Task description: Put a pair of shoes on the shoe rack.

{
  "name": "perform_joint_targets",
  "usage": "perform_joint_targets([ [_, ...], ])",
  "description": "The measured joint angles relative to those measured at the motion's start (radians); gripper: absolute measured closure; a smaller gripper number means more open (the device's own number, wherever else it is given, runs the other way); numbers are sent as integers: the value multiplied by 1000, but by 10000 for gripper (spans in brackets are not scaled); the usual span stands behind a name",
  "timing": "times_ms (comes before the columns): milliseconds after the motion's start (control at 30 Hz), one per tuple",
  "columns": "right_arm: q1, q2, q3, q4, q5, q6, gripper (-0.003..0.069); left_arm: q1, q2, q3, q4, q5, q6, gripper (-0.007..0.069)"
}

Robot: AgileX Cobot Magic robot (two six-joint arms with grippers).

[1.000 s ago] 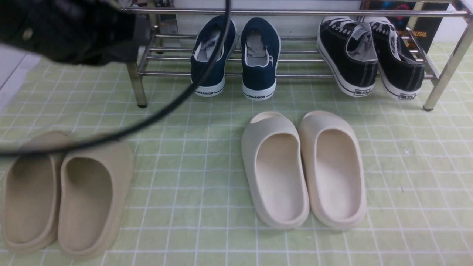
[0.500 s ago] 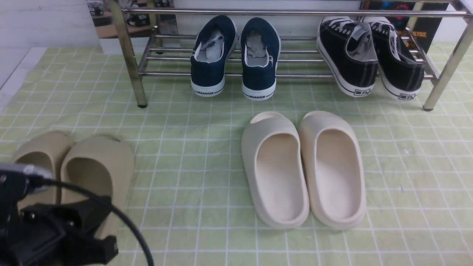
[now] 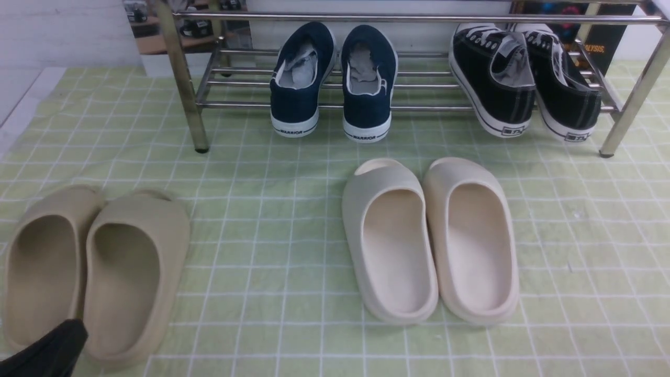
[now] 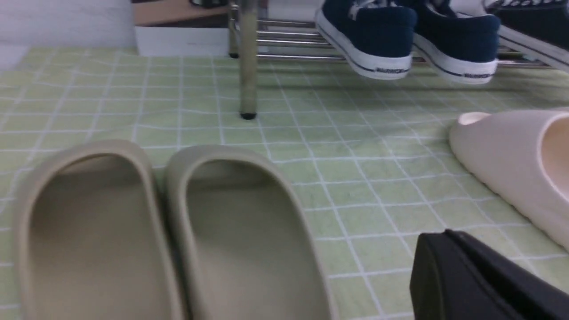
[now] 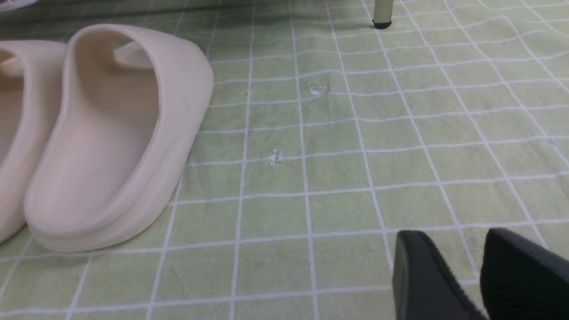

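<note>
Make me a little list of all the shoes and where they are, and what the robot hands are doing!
blue shoes: side by side on the shoe rack, heels toward the camera
black shoes: on the rack too, right end
tan slides: on the green checked mat, near left
cream slides: on the mat, middle
left gripper: holds nothing, low beside the tan slides
right gripper: slightly open, empty, over the mat
</note>
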Motion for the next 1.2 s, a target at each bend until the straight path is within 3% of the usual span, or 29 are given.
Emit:
perform_joint_targets([
  [233,0,0,0,0,0,0,419,62,-79,3,27,288,-32,638],
  [1200,0,0,0,0,0,0,419,62,-79,3,28,291,-24,636],
])
